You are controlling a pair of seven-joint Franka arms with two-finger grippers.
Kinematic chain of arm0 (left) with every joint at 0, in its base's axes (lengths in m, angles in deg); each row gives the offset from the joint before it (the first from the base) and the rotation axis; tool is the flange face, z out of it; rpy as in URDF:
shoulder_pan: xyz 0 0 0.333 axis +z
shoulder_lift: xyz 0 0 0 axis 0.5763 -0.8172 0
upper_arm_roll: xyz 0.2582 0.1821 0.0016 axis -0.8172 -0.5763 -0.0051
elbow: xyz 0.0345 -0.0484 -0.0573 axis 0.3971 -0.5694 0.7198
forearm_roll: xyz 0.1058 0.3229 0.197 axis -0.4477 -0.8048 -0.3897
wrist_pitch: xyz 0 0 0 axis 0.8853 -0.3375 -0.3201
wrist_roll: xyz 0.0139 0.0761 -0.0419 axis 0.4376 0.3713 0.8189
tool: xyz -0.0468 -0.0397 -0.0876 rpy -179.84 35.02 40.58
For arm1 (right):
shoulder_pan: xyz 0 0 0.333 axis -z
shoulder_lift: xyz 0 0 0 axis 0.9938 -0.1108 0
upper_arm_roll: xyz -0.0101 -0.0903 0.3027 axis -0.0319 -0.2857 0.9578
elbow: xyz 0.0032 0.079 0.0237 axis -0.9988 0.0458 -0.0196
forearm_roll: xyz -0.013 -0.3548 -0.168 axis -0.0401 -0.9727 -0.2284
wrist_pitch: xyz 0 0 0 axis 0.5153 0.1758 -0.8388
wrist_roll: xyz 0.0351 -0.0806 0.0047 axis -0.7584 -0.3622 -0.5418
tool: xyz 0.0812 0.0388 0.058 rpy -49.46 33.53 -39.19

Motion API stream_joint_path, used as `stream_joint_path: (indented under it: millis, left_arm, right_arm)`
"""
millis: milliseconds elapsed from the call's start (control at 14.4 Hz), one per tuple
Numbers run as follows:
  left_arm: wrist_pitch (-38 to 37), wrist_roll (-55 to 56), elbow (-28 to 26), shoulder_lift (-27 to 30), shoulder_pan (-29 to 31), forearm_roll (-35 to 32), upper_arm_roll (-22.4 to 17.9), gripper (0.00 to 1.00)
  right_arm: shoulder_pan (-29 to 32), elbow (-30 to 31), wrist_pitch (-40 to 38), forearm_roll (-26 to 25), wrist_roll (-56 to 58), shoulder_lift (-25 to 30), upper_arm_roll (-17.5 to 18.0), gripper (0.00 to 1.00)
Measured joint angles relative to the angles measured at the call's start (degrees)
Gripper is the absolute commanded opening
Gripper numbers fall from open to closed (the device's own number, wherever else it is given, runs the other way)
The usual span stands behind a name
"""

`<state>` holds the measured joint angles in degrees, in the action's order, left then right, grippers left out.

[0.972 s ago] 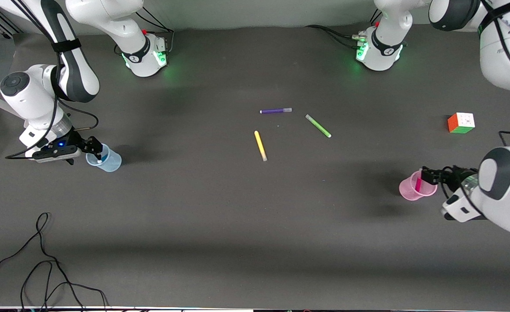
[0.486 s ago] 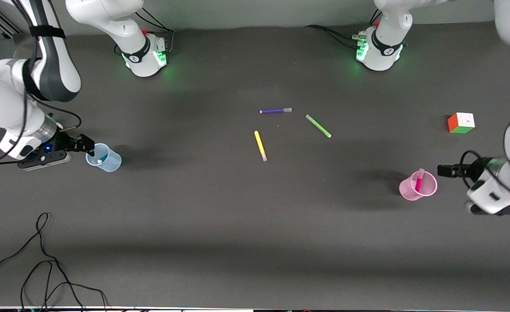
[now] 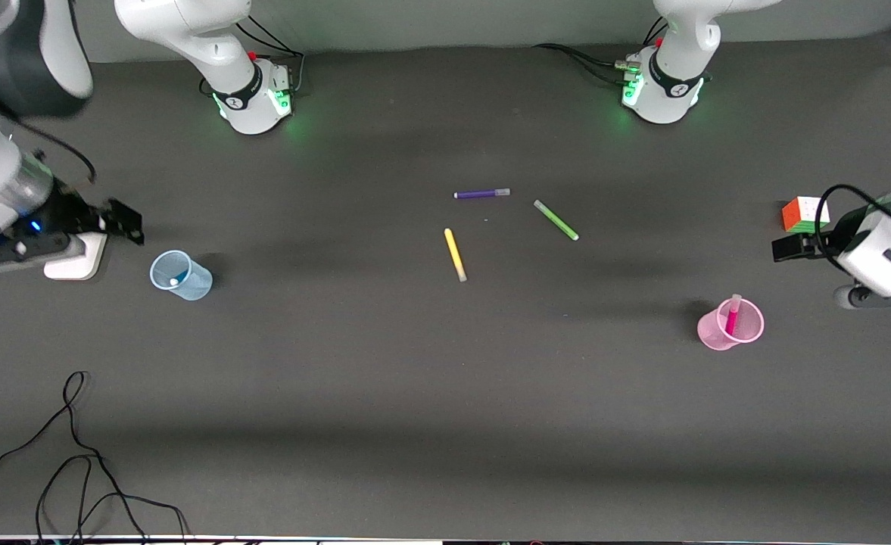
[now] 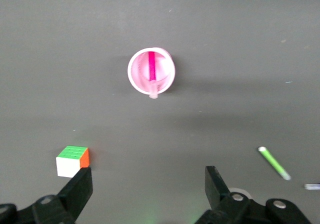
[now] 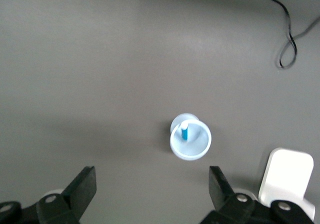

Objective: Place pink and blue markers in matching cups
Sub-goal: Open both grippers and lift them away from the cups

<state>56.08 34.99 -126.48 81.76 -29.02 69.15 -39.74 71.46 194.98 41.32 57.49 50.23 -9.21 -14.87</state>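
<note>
The pink marker (image 3: 732,316) stands inside the pink cup (image 3: 727,332) near the left arm's end of the table; both show in the left wrist view, marker (image 4: 152,66) in cup (image 4: 165,79). The blue marker (image 3: 174,281) stands in the pale blue cup (image 3: 185,283) near the right arm's end; the right wrist view shows marker (image 5: 184,131) in cup (image 5: 192,146). My left gripper (image 3: 782,248) is open and empty, raised beside the cube. My right gripper (image 3: 129,222) is open and empty, raised beside the blue cup.
A purple pen (image 3: 481,194), a green pen (image 3: 556,220) and a yellow pen (image 3: 455,254) lie mid-table. A colour cube (image 3: 805,214) sits toward the left arm's end. A white block (image 3: 76,257) lies by the blue cup. Black cable (image 3: 74,454) lies at the near corner.
Both grippers have drawn back and up from their cups, each leaving its marker standing in the cup. The left gripper is now by the cube.
</note>
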Motion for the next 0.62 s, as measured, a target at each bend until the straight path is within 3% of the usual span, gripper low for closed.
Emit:
stream_joint_path:
  millis: [208, 417, 625]
  left_arm:
    - [-0.09, -0.22, -0.13, 3.17, -0.88, 0.92, -0.59, 1.0]
    - [-0.8, -0.24, -0.17, 5.16, -8.43, 2.61, -7.1, 1.0]
    - [-1.69, -0.24, -0.17, 6.42, -10.68, 3.48, -8.78, 1.0]
  right_arm:
    - [0.14, -5.14, -4.38, 0.15, -2.52, 1.51, 1.1, 1.0]
    - [1.1, -9.21, -4.54, 3.48, -2.63, -0.63, 1.1, 1.0]
    - [1.28, -10.93, -5.22, 4.95, -2.97, -3.95, 1.12, 1.0]
